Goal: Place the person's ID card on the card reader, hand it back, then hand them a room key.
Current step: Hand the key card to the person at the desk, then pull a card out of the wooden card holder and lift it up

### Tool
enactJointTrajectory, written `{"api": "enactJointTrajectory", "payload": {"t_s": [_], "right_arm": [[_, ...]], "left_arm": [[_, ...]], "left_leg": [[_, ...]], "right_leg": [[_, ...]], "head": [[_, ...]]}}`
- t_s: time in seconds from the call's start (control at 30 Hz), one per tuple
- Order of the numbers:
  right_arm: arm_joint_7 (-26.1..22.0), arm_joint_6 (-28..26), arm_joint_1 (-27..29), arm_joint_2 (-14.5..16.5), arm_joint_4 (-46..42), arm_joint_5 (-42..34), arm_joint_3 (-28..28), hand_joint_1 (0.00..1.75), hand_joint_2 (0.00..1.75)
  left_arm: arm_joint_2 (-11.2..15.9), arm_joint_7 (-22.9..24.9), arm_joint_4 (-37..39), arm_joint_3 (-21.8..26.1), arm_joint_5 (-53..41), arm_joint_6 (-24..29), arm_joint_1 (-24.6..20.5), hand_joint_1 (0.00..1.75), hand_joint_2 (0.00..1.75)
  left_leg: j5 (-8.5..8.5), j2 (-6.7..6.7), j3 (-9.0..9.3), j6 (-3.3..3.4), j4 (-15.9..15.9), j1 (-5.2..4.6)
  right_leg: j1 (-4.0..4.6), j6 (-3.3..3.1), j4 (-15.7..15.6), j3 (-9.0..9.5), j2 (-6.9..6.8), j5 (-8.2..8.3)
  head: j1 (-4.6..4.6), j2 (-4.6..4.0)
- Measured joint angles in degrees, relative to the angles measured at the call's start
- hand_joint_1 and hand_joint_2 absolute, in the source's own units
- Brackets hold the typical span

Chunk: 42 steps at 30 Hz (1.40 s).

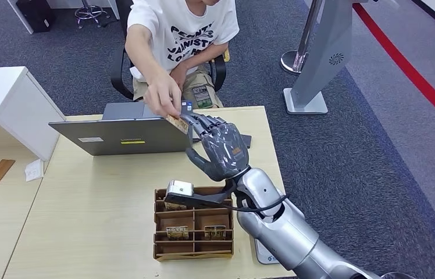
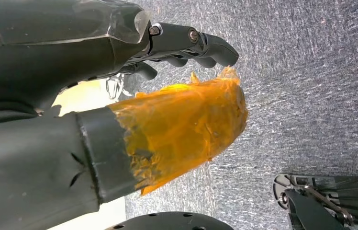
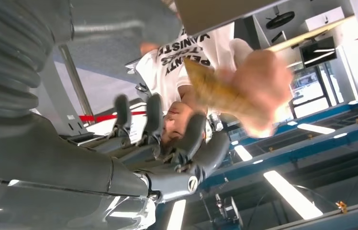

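Observation:
A person seated behind the table pinches a tan room key card (image 1: pixel 175 123) in an outstretched hand (image 1: pixel 163 96). My right hand (image 1: pixel 221 148) is raised above the table just right of that card, fingers spread, fingertips close to the card's edge but not gripping it. In the right wrist view the card (image 3: pixel 215 93) is blurred in the person's hand (image 3: pixel 258 86), apart from my spread fingers (image 3: pixel 191 139). My left hand (image 2: pixel 95 72) hangs over grey carpet, its orange-taped thumb (image 2: pixel 182 124) out, holding nothing.
A grey laptop (image 1: pixel 119 136) stands open at the table's back. A wooden divided box (image 1: pixel 157 226) with key cards (image 1: pixel 177 232) sits near the front edge under my right forearm. A white cabinet (image 1: pixel 6 99) stands left, a white floor stand (image 1: pixel 314 64) right.

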Motion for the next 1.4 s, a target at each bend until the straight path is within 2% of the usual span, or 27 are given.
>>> {"api": "enactJointTrajectory", "payload": {"t_s": [0.23, 0.37, 0.53, 0.77, 1.0, 1.17, 1.4], "right_arm": [[0.0, -1.1, 1.4, 0.2, -0.3, -2.0, 0.7, 0.00, 1.75], [-1.5, -1.7, 3.2, 0.3, -2.2, -7.2, 0.7, 0.00, 1.75], [-3.6, -0.6, 8.1, 0.3, -8.0, -17.1, -0.2, 0.00, 1.75], [-4.7, -0.1, 11.7, 0.3, -12.6, -20.7, -0.9, 0.00, 1.75], [-7.3, 1.2, 19.2, 0.2, -18.2, -30.9, -3.2, 0.00, 1.75], [-8.9, 2.8, 24.8, -0.4, -20.9, -34.3, -4.1, 0.00, 1.75], [-10.0, 5.3, 28.1, -2.5, -21.3, -37.2, -4.4, 0.00, 1.75]], "left_arm": [[0.0, -0.2, 0.0, 0.0, 0.9, 0.3, 0.3, 0.00, 0.00], [0.0, -0.8, 0.0, 0.0, 1.9, 0.7, 0.7, 0.00, 0.00], [0.0, -2.0, 0.0, 0.1, 3.6, 1.5, 1.5, 0.00, 0.00], [0.0, -2.5, 0.0, 0.2, 4.4, 1.8, 2.4, 0.00, 0.00], [0.0, -3.3, 0.0, 1.5, 7.1, 2.7, 3.3, 0.00, 0.00], [0.0, -3.5, 0.0, 2.5, 8.7, 3.0, 3.7, 0.00, 0.00], [0.0, -3.8, 0.0, 3.2, 9.9, 3.4, 3.7, 0.00, 0.00]], "left_leg": [[0.00, 0.00, 0.01, 0.00, 0.0, 0.00], [0.00, 0.00, 0.00, 0.00, 0.0, 0.00], [-0.02, 0.00, -0.04, 0.01, 0.0, 0.00], [-0.02, 0.01, -0.06, 0.02, 0.0, -0.01], [-0.03, 0.00, -0.10, 0.02, 0.0, -0.01], [-0.07, 0.01, -0.14, -0.01, 0.0, -0.01], [-0.06, 0.01, -0.13, 0.00, 0.0, -0.01]], "right_leg": [[0.00, 0.00, 0.0, 0.00, 0.00, 0.00], [0.00, 0.00, 0.0, -0.02, 0.00, -0.01], [0.00, 0.00, 0.0, -0.06, 0.00, -0.01], [0.00, 0.00, 0.0, -0.09, 0.00, -0.01], [0.01, 0.00, 0.0, -0.13, -0.01, -0.04], [0.00, 0.02, 0.0, -0.17, 0.00, -0.07], [0.00, 0.01, 0.0, -0.16, 0.00, -0.05]], "head": [[0.00, 0.00], [-0.01, 0.00], [0.00, 0.00], [0.01, 0.00], [-0.01, 0.00], [0.00, 0.00], [0.00, 0.00]]}}
